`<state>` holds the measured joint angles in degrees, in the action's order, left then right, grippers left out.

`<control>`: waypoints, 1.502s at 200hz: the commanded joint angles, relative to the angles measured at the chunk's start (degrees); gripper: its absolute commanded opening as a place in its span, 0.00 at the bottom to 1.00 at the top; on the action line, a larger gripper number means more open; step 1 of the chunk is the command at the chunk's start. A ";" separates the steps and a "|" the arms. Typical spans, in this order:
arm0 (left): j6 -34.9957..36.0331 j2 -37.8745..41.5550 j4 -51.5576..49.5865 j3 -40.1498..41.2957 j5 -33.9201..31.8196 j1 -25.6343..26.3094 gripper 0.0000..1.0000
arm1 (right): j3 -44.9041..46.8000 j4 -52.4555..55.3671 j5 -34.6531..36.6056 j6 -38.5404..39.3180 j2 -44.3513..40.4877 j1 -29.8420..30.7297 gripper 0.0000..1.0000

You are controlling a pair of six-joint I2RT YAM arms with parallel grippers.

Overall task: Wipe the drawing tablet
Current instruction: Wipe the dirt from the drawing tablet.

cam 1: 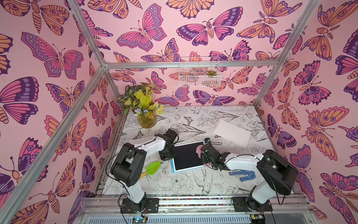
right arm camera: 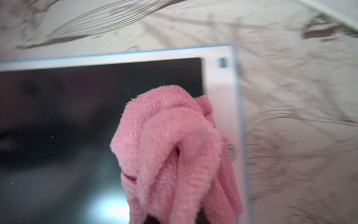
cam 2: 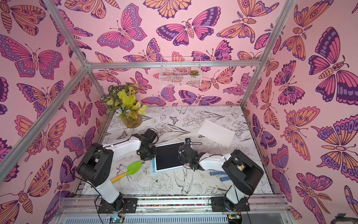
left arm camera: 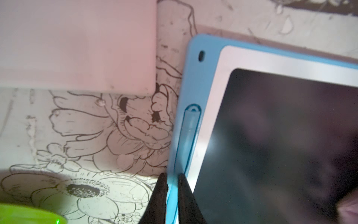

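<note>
Flat drawing tablet [cam 1: 187,156]: long axis arm to arm, stylus edge leftward. Clamped: left gripper [left arm camera: 172,192] on that edge, right gripper [cam 1: 203,155] on pink cloth [right arm camera: 170,139].

Bright, even light with a pink cast. Both top views sharp, wide-angle stretch toward edges. Right wrist view: table [right arm camera: 290,97] print smeared by blur, soft glare patch on drawing tablet [right arm camera: 67,126] screen. Left wrist view: fingers [left arm camera: 185,197] out of focus.

No legible txt, labels, brand names or nos. anywhere; small marks on drawing tablet [right arm camera: 77,116] bezel too blurred to read.
</note>
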<state>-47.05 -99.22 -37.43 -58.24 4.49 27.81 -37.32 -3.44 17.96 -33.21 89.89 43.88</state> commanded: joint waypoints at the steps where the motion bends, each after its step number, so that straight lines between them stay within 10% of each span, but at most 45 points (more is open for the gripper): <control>1: -1.20 -4.75 -2.50 4.19 -0.40 0.66 0.13 | 4.32 8.66 -0.40 1.75 -2.77 -0.52 0.00; 41: -1.48 -4.92 -2.50 4.01 -0.16 0.84 0.13 | -3.73 8.65 0.70 -0.03 2.98 13.60 0.00; 83: -1.72 -4.76 -2.54 4.27 -0.27 1.10 0.13 | 6.45 10.05 0.04 -1.12 -3.74 -2.14 0.00; 139: -1.93 -5.73 -2.28 3.84 -0.16 1.62 0.13 | -0.91 7.60 0.56 0.21 -1.55 11.93 0.00; 181: -2.08 -5.74 -2.28 3.92 -0.36 1.63 0.13 | 9.86 3.90 1.97 -2.12 -7.88 -5.00 0.00; 236: -2.17 -6.08 -2.30 3.66 -0.35 1.67 0.13 | 5.34 -0.73 1.55 0.18 -6.66 8.93 0.00; 300: -1.91 -6.09 -2.12 3.75 -0.57 1.81 0.13 | 10.38 3.36 -0.86 3.45 -10.52 -4.14 0.00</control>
<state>-48.51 -99.68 -35.99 -58.39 4.91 29.21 -28.32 -4.25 19.59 -32.73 80.47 41.21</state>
